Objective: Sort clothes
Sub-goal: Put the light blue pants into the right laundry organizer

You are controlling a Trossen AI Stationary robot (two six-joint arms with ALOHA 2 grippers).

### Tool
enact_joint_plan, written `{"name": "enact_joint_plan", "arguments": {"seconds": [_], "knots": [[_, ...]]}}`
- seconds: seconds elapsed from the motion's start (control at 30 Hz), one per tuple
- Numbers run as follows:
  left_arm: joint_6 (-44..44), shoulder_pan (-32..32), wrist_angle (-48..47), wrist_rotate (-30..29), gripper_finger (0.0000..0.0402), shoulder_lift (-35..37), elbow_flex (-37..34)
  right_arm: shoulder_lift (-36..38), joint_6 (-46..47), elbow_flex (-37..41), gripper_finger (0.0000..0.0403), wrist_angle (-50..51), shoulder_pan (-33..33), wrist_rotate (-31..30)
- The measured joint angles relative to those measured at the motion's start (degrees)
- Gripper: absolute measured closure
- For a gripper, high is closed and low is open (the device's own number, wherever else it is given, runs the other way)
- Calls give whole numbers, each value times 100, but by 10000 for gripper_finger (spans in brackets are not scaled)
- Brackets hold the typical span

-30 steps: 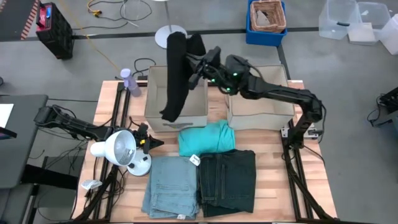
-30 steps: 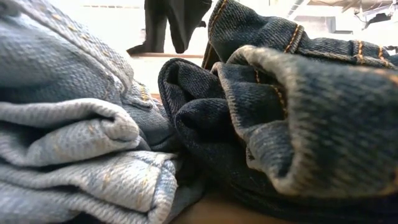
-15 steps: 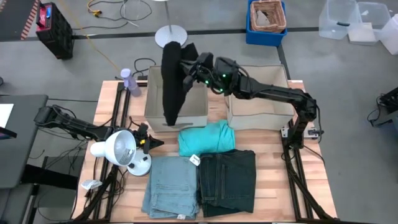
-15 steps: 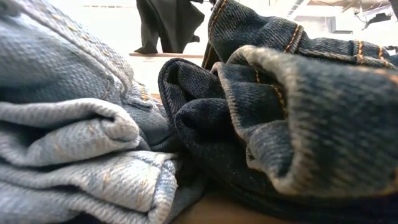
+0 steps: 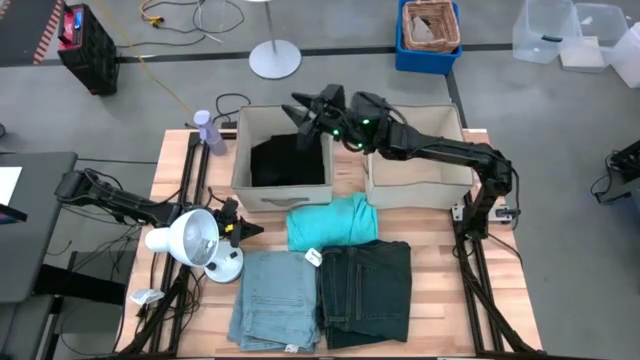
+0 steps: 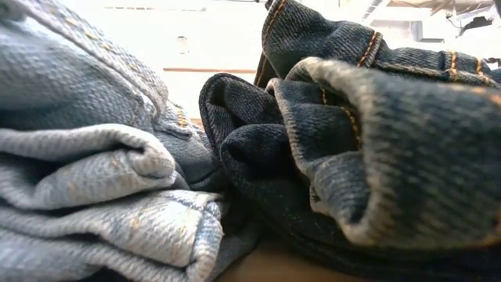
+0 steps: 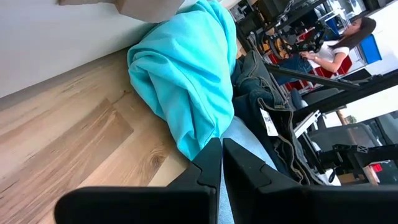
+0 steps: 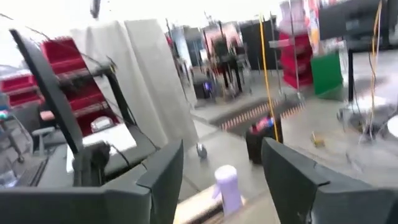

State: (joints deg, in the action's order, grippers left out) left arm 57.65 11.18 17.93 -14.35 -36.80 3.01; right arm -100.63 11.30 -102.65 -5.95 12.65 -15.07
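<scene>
The black cloth (image 5: 283, 160) lies crumpled inside the left beige box (image 5: 240, 165). My right gripper (image 5: 308, 112) hovers open over that box's far right corner with nothing between its fingers (image 8: 166, 177). The teal shirt (image 5: 333, 222) lies folded in front of the boxes and also shows in the left wrist view (image 7: 186, 81). The light blue jeans (image 5: 275, 298) and the dark jeans (image 5: 367, 290) lie folded side by side near the front edge, and they fill the low view (image 6: 86, 157) (image 6: 352, 133). My left gripper (image 5: 236, 229) waits shut at the table's left, pointing at the shirt.
A second beige box (image 5: 415, 150) stands to the right of the first. A white lamp (image 5: 195, 240) stands at the front left and a purple bottle (image 5: 205, 130) at the far left corner. A person (image 7: 336, 46) sits in the room beyond the table.
My right gripper has opened and let go of the black cloth. The cloth hung from it over the left box and has fallen into that box, where it now lies in a heap. Before that, the gripper shifted a little toward the table's left.
</scene>
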Motion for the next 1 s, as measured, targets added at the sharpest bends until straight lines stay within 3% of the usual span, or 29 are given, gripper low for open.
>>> {"name": "enact_joint_plan", "arguments": {"seconds": [0.33,0.6,1.0], "knots": [[-532,0,1007,-249,376,0,6,1140,-834,-7,190,145,-266,18],[-1270,-107,364,-295,338,-85,555,1706,-1058,-7,207,363,-584,-4],[-1788,-809,242,-245,335,-81,1047,1810,-1333,-4,222,693,-1036,-200]]}}
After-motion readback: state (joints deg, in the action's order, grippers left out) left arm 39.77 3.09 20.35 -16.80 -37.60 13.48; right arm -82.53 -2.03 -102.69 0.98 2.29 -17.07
